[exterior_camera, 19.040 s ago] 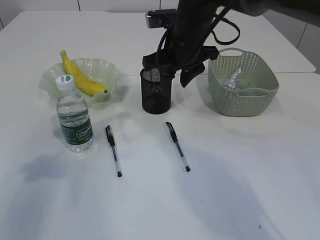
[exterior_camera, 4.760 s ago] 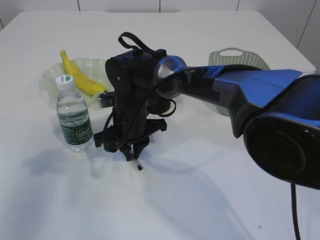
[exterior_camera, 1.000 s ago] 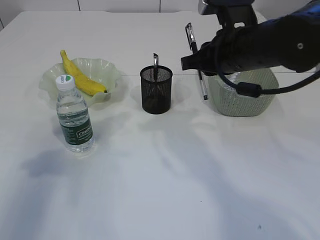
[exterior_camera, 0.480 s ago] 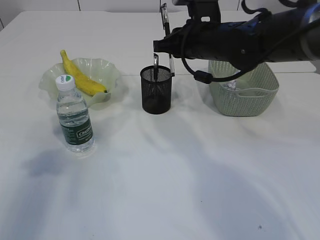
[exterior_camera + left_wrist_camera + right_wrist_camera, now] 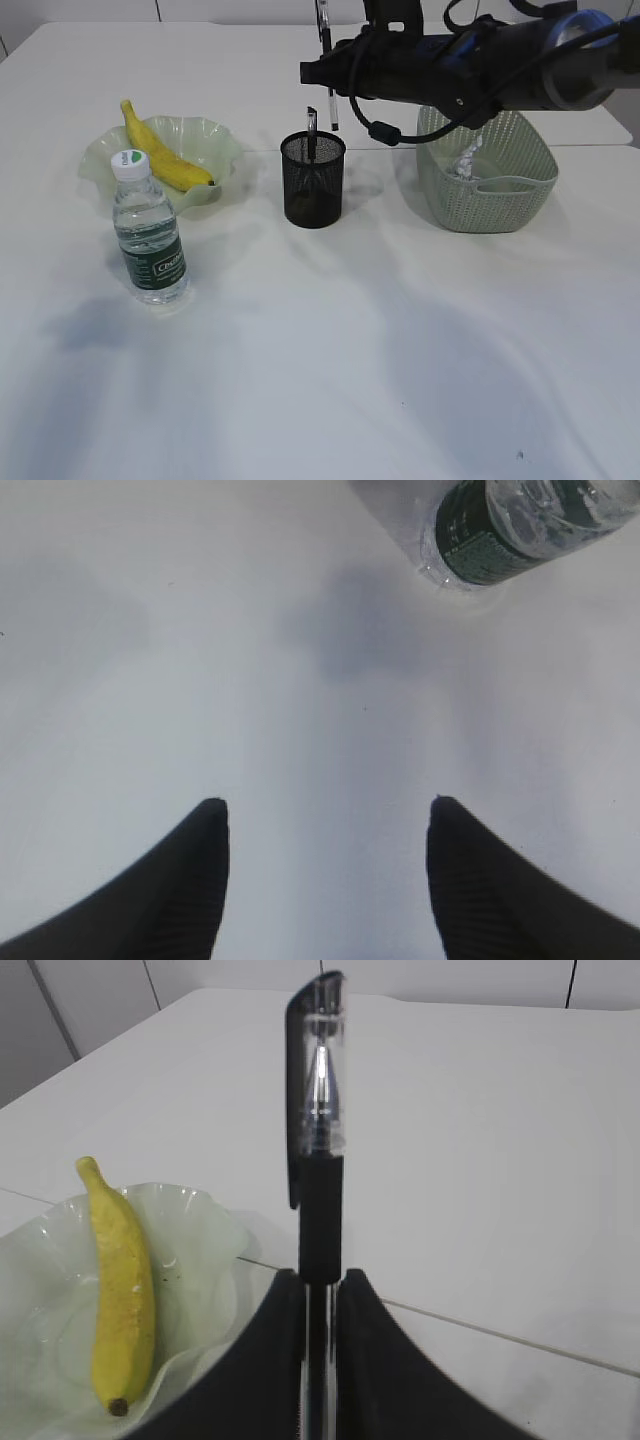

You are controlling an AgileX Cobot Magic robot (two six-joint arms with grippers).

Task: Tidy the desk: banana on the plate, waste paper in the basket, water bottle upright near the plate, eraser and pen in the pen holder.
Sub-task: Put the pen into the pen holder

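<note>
- Up above the pen holder [image 5: 313,180], your right gripper [image 5: 322,70] holds a pen [image 5: 325,60]. The jaws are squeezed nearly shut on it.
- You can see in the right wrist view that the pen [image 5: 316,1130] stands straight up between the two black fingers [image 5: 365,1360], with its cap end on top.
- You have the pen's low tip just above the rim of the black mesh holder, a bit to the right side of it. It is not inside yet.
- You can see another pen [image 5: 311,135] already standing in the holder, with its top poking out.
- Your left gripper [image 5: 325,825] is not seen in the outside view. Its own camera shows the two black fingers [image 5: 190,880] spread well apart with nothing between them, high over the white table [image 5: 200,630].
- You can see the bottom of the water bottle [image 5: 520,525] at the top right of that left wrist view, well away from the fingers.
- Your water bottle [image 5: 147,232] stands upright on the table [image 5: 330,380], just in front of the plate [image 5: 200,140].
- Your banana [image 5: 160,152] lies on the pale green wavy plate.
- Your basket [image 5: 488,170] sits to the right of the pen holder, with a ball of waste paper [image 5: 467,158] inside it.
- You cannot see the eraser in any view.
</note>
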